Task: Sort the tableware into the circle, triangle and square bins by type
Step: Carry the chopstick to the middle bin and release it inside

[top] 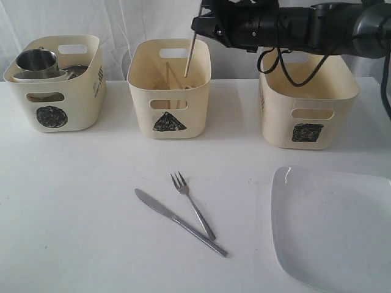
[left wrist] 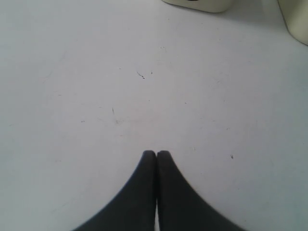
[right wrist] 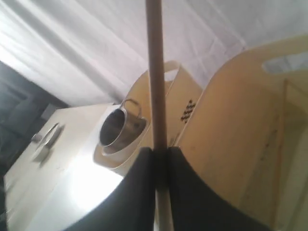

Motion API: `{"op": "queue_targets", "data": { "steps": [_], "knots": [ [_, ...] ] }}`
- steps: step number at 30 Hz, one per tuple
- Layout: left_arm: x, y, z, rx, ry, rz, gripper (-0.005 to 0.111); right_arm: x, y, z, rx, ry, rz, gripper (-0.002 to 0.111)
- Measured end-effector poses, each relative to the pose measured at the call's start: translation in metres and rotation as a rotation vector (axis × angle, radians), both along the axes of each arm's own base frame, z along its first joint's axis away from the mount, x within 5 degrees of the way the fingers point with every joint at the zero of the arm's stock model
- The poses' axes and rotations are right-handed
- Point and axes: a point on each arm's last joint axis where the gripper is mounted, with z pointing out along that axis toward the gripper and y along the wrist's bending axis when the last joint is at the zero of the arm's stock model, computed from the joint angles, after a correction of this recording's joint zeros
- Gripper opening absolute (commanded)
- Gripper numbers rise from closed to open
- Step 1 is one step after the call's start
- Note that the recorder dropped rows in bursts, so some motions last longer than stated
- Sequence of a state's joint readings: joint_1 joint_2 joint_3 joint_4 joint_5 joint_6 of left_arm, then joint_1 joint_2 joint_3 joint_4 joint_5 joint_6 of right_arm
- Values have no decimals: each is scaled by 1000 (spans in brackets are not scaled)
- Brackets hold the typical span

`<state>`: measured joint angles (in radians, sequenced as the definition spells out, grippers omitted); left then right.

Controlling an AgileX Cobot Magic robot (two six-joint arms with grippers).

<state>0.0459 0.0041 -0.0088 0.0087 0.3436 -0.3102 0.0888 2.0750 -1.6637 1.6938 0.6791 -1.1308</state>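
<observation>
I see right gripper [right wrist: 160, 150] clamped on wooden chopstick [top: 190, 52], held near-upright, lower end dipping inside triangle bin [top: 170, 116]. Also second chopstick [top: 168, 76] leaning inside same bin. My left gripper [left wrist: 156, 154] pinched shut, empty, over bare table [left wrist: 96, 96]. In circle bin [top: 73, 104]: steel mug [top: 36, 61]. On table before bins: fork [top: 192, 204] and knife [top: 177, 221], handle ends close together. Front right, white plate [top: 330, 232], just before square bin [top: 308, 97].

Bright, even light; soft shadows; right gripper [right wrist: 161, 151] blurred.

Exterior looks down at bins [top: 198, 110]; wrist views close (right shares mug [right wrist: 115, 127]).
</observation>
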Motion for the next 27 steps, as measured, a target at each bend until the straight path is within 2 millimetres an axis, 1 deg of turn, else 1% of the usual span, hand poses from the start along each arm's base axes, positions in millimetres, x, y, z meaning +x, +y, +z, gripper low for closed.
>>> {"op": "queue_targets", "data": {
  "steps": [6,12,14,15,16,17,18,19,20,21,23,25,26,27],
  "knots": [
    [0,0,0,0,0,0,0,20,-4,-11,-87,-76,-60,0],
    [0,0,0,0,0,0,0,41,-8,-11,-124,-131,-128,0],
    [0,0,0,0,0,0,0,49,-9,-13,-133,-143,-152,0],
    [0,0,0,0,0,0,0,55,-7,-18,-139,-154,-152,0],
    [0,0,0,0,0,0,0,58,-7,-20,-140,-156,-152,4],
    [0,0,0,0,0,0,0,62,-2,-26,-152,-169,-137,7],
    [0,0,0,0,0,0,0,62,3,-29,-157,-175,-121,17],
    [0,0,0,0,0,0,0,63,11,-34,-167,-188,-94,23],
    [0,0,0,0,0,0,0,63,14,-35,-168,-190,-84,32],
    [0,0,0,0,0,0,0,62,21,-37,-166,-193,-60,34],
    [0,0,0,0,0,0,0,60,25,-39,-189,-204,-16,34],
    [0,0,0,0,0,0,0,55,28,-39,-240,-203,54,30],
    [0,0,0,0,0,0,0,51,27,-38,-273,-182,93,24],
    [0,0,0,0,0,0,0,47,25,-37,-325,-145,134,14]
  ]
}}
